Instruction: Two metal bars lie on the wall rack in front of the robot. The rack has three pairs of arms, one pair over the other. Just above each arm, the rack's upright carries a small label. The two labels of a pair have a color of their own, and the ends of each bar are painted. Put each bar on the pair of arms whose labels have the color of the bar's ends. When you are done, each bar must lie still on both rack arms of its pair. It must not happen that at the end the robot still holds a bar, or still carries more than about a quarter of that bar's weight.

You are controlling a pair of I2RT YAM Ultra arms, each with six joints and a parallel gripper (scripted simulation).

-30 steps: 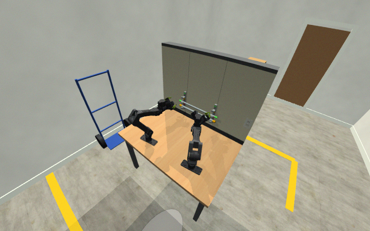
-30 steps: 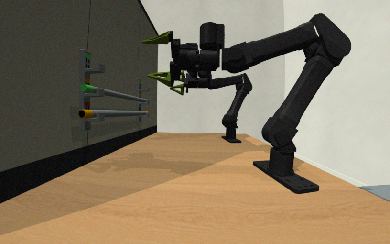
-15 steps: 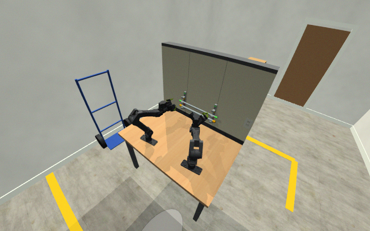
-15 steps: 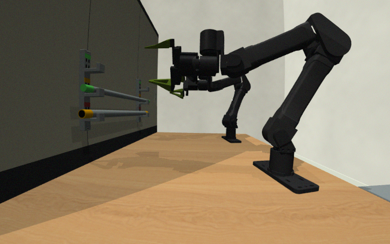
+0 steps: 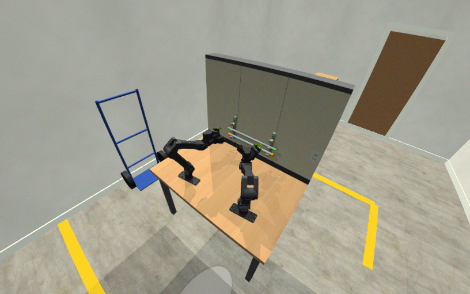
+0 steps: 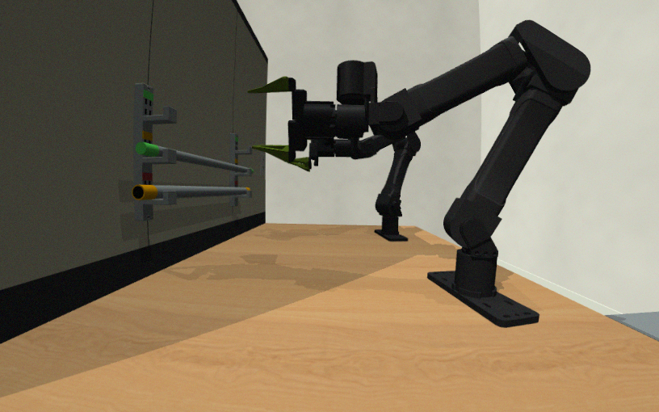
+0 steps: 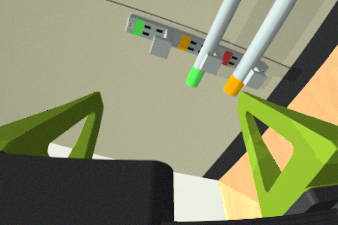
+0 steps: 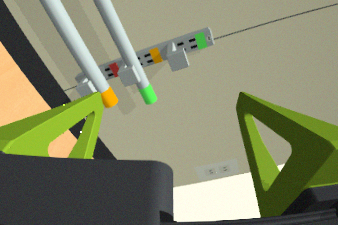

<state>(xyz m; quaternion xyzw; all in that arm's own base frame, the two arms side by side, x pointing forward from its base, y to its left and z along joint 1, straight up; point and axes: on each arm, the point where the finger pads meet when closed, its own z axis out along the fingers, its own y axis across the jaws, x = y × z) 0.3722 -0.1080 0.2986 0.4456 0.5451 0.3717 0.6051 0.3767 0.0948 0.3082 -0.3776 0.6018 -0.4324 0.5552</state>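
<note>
At twelve o'clock in the top view, a blue hand truck (image 5: 132, 136) placed at nine and a brown door (image 5: 397, 80) at two are shown, both unseen in the exterior view. A wall outlet (image 5: 315, 156) (image 8: 218, 169) is shown by the right wrist view at five o'clock but not by the left. By the exterior view, the green-ended bar (image 5: 251, 138) (image 6: 199, 160) (image 7: 222, 21) (image 8: 112, 21) is seen borne on the middle, orange-labeled arms, and the orange-ended bar (image 5: 250, 143) (image 6: 199, 191) (image 7: 272, 21) (image 8: 64, 21) on the lowest, red-labeled ones. Both the left gripper (image 5: 222, 132) (image 6: 250, 119) (image 7: 170, 99) and the right gripper (image 5: 260, 146) (image 6: 299, 154) (image 8: 169, 99) are spread wide, with nothing gripped. From the middle of the left jaws, the green end is seen at two o'clock and the orange at three; from the right jaws, both are seen near nine. In the exterior view, the bars are separated from the left fingers by a gap.
</note>
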